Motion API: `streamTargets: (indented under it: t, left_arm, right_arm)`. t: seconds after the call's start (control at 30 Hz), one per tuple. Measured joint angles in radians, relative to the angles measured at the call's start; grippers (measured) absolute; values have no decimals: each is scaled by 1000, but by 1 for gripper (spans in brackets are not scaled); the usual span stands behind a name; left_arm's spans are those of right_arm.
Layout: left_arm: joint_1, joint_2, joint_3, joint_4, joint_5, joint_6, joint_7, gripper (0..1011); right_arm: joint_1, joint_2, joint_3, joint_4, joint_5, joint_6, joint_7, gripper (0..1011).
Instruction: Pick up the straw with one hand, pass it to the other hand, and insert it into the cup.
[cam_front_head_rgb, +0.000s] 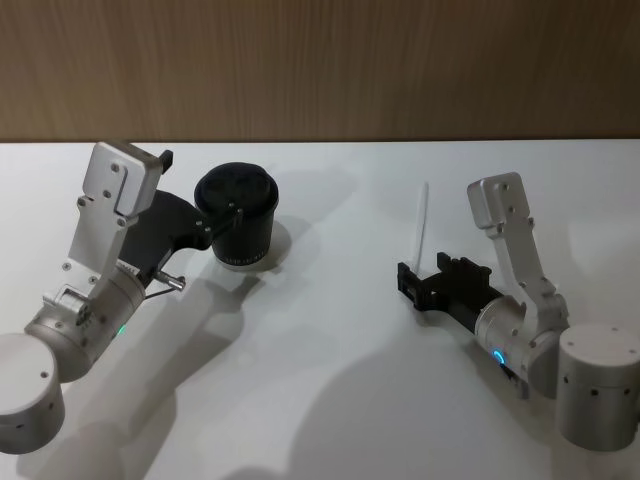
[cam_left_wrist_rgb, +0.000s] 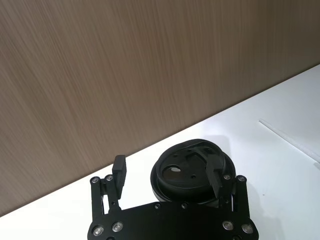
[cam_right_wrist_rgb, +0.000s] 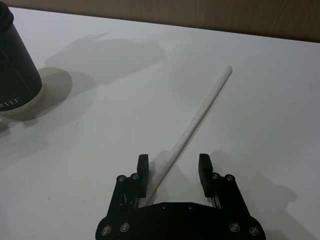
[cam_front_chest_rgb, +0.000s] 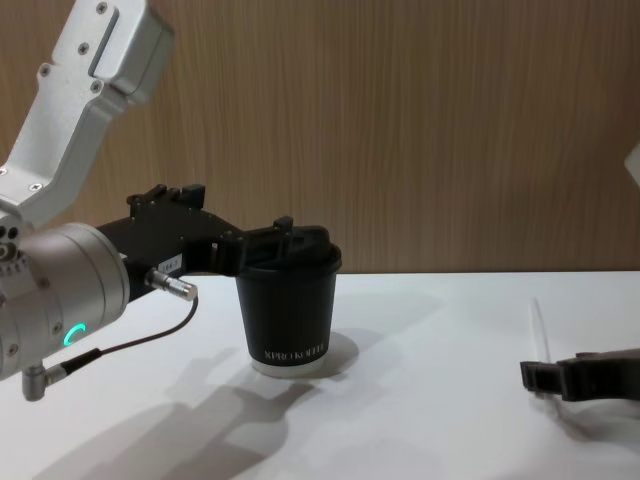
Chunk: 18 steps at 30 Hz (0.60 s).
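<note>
Before wood wall, white table; straw flat within wide-spread right gripper. Left gripper parted at lid of cup.

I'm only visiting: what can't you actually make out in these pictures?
The straw: near end hidden under the right hand, right wrist view.
The cup: lettering cut by the edge in the right wrist view.
The cup's sides: hidden behind the left hand, left wrist view.
Whether the left hand touches the cup: the two overlap in the chest view.
</note>
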Motion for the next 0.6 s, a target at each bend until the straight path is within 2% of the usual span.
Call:
streamTargets:
  t: [0.1, 0.17, 0.2, 0.3, 0.37, 0.4, 0.43, 0.6]
  left_arm:
    - [0, 0, 0, 0, 0, 0, 0, 1003]
    - [0, 0, 0, 0, 0, 0, 0, 1003]
    - [0, 0, 0, 0, 0, 0, 0, 1003]
    - [0, 0, 0, 0, 0, 0, 0, 1003]
    - [0, 0, 0, 0, 0, 0, 0, 1003]
    - [0, 0, 0, 0, 0, 0, 0, 1003]
    - [0, 0, 0, 0, 0, 0, 0, 1003]
    - [0, 0, 0, 0, 0, 0, 0, 1003]
  right_arm:
    - [2, -3, 0, 3, -5, 3, -1, 551]
    - [4, -5, 0, 5, -9, 5, -1, 490]
    - [4, -5, 0, 5, -9, 5, -1, 490]
    - [5, -7, -2, 8, -13, 7, -1, 347]
    - [6, -7, -2, 10, -15, 8, 0, 309]
    - [7, -8, -3, 11, -16, 9, 1, 249]
    - [7, -8, -3, 11, -16, 9, 1, 249]
    - [10, -10, -4, 15, -22, 11, 5, 99]
